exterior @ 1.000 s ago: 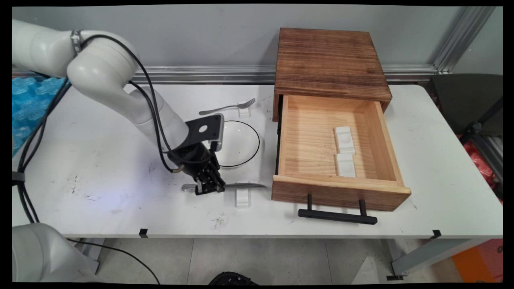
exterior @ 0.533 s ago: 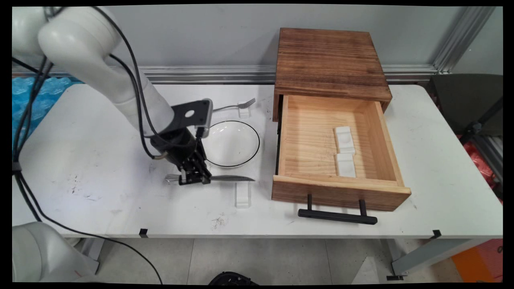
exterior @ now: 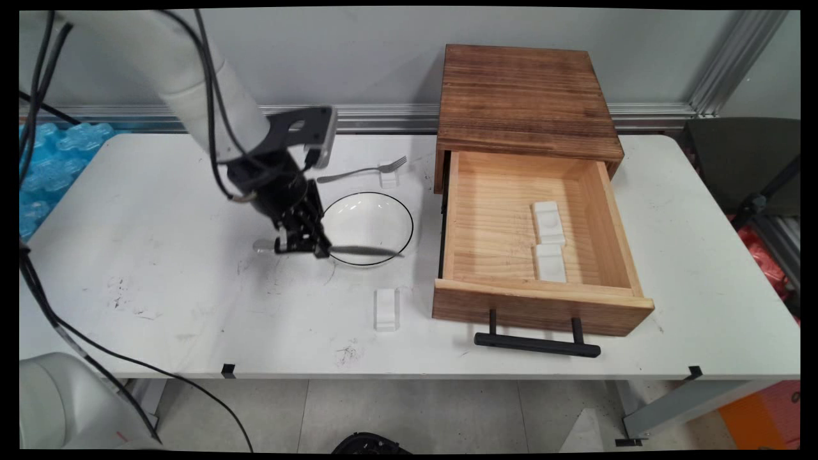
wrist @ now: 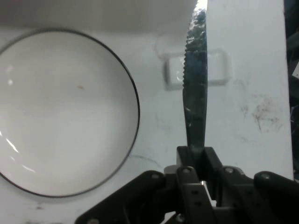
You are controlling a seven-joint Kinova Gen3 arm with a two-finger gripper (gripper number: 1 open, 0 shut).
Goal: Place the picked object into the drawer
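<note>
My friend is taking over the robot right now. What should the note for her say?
Hand: shut on the knife, gripped near the handle and held level above the table, blade over the near rim of the white plate.
Knife's small white rest: bare, on the table nearer the front edge.
Fork: lying across its own white rest behind the plate.
Wooden drawer: pulled open, with two white rests inside and nothing on them.
Done: knife is off its rest. Fork not moved.

A serrated silver knife (exterior: 358,250), held level above the table, blade over a black-rimmed white plate (exterior: 374,220).
</note>
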